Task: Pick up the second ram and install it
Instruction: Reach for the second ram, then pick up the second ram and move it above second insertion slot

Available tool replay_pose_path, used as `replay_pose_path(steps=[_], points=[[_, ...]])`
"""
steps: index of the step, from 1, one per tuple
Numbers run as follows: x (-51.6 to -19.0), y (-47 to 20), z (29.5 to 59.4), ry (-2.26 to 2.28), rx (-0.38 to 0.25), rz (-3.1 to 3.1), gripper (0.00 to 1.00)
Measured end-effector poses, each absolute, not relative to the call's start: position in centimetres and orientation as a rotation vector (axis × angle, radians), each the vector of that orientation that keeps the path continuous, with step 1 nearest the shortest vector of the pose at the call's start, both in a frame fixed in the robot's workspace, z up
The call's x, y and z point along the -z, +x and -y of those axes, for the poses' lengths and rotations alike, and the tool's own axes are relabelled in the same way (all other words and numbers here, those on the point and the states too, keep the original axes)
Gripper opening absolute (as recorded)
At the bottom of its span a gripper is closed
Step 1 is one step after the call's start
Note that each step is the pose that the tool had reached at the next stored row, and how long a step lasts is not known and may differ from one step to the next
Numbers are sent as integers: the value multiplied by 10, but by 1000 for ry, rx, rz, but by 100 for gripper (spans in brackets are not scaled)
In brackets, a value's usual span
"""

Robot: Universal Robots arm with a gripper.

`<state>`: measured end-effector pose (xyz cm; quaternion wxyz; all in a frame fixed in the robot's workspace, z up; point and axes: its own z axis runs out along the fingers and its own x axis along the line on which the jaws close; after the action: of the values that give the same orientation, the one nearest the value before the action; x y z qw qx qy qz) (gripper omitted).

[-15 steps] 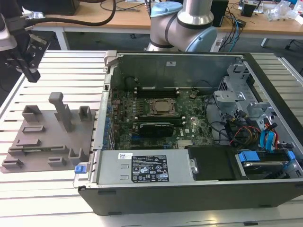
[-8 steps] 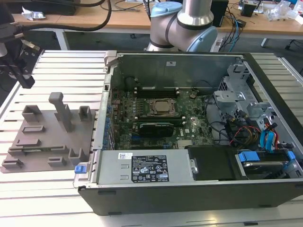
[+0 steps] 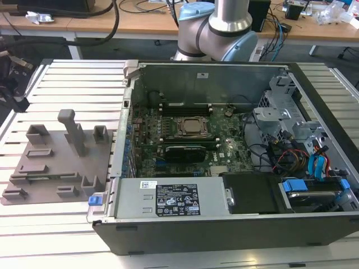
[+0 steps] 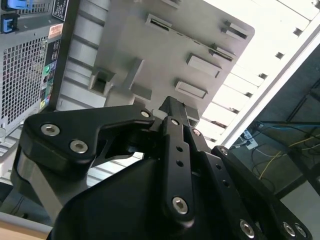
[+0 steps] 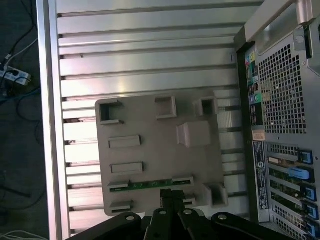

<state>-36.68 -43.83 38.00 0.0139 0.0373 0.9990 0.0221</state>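
Note:
The second ram [image 5: 145,184] is a thin green stick lying in a slot of the grey fixture plate [image 5: 150,150], between two low grey blocks. My gripper [image 5: 172,196] hangs well above the plate, and its dark fingertips stand close together with nothing between them. In the first wrist view the tips appear just beside the green stick. In the second wrist view the gripper [image 4: 172,106] points down at the same plate [image 4: 165,55]. The open computer case [image 3: 224,168] holds the motherboard with its square CPU socket [image 3: 190,126].
The fixture plate [image 3: 56,162] lies on the slatted aluminium table [image 3: 73,84], at the exterior view's left of the case. A tall grey post [image 3: 70,129] and several cup-shaped blocks rise from it. The table's edge [image 5: 47,125] drops to a floor with cables.

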Motion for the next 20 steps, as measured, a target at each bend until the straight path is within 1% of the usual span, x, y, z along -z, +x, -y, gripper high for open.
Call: replay_pose_path(steps=[13,20], points=[[-379,-375,440,114,-69,-3111,10],[-379,-376,440,-126,-72,-3114,10]])
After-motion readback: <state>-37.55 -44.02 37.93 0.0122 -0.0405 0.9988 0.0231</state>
